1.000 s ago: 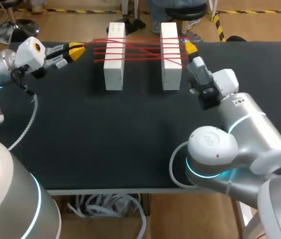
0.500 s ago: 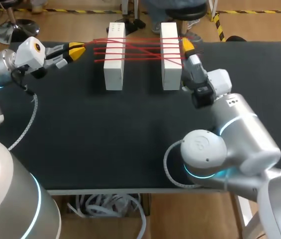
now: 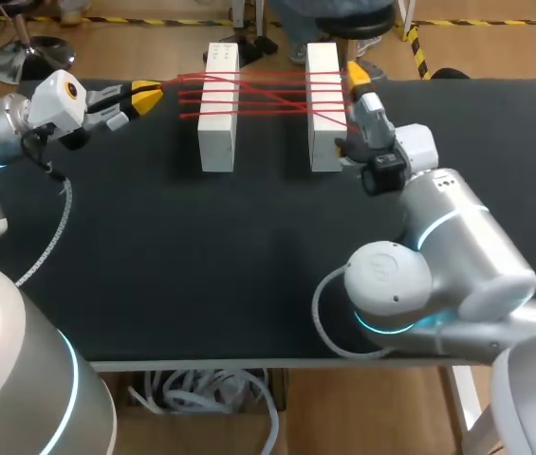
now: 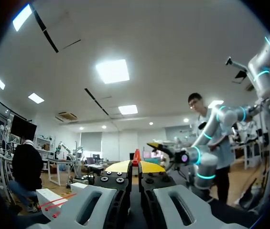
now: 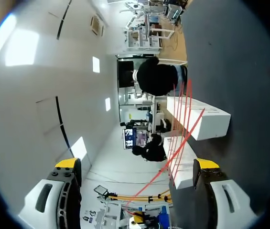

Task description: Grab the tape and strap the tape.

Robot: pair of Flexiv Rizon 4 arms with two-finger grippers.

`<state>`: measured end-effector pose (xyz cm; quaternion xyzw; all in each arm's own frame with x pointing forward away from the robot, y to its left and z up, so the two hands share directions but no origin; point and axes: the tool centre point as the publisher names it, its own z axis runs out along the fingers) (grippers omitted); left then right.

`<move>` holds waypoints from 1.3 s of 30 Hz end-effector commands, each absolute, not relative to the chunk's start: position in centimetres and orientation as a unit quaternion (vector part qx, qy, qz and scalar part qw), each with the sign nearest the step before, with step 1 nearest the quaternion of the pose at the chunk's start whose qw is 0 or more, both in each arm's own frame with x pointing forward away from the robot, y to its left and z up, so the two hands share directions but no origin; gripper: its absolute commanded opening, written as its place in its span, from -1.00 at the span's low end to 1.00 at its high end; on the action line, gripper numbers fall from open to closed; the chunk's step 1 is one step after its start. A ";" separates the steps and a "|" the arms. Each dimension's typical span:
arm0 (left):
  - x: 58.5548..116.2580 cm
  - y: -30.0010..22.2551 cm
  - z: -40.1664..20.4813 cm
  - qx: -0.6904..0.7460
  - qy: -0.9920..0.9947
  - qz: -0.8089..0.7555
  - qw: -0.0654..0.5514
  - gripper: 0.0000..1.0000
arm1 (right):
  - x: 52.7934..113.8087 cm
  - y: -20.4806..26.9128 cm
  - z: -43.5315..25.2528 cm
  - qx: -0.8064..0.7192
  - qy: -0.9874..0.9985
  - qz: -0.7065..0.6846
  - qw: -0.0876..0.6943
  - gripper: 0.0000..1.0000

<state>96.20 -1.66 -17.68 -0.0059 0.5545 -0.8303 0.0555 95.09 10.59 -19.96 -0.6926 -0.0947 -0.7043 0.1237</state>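
"The right arm has crept toward the far edge since a moment ago. Its right pincer now sits just beside the far end of the right-hand white rectangular block. The left arm hasn't budged."

"Is that one holding anything?"

"No. Its yellow tips stand wide apart, and a strand of the thin red tape passes between them, seemingly touching neither. The left pincer is pressed together on the tape's free end, near the far left corner of the black counter."

"And the rest of the tape?"

"Strung between that block and the left-hand white rectangular block, close to the far edge. The strands run lengthwise along that edge, a couple crossing on the slant, and the tail points off toward the left pincer."

"What could spoil it?"

"If the right arm pushes further, I'd say it may nudge its block and slacken the lot. A hard pull from the left could tip the blocks or slip the end free."
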 end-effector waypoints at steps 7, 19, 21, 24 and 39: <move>96.3 -1.6 -17.8 -0.004 0.553 -0.831 0.055 -1.00 | 95.1 9.8 -19.6 -0.694 -0.105 -0.700 0.132 1.00; 96.3 -1.6 -17.8 -0.004 0.553 -0.831 0.055 -1.00 | 95.2 10.0 -19.6 -0.702 -0.091 -0.694 0.135 1.00; 96.3 -1.6 -17.8 -0.004 0.553 -0.831 0.055 -1.00 | 95.2 10.2 -19.7 -0.712 -0.075 -0.684 0.142 1.00; 96.3 -1.6 -17.8 -0.004 0.553 -0.831 0.055 -1.00 | 95.5 10.6 -20.0 -0.724 -0.050 -0.673 0.144 1.00; 96.3 -1.6 -17.8 -0.004 0.553 -0.831 0.055 -1.00 | 97.6 12.9 -20.1 -0.729 -0.015 -0.670 0.140 1.00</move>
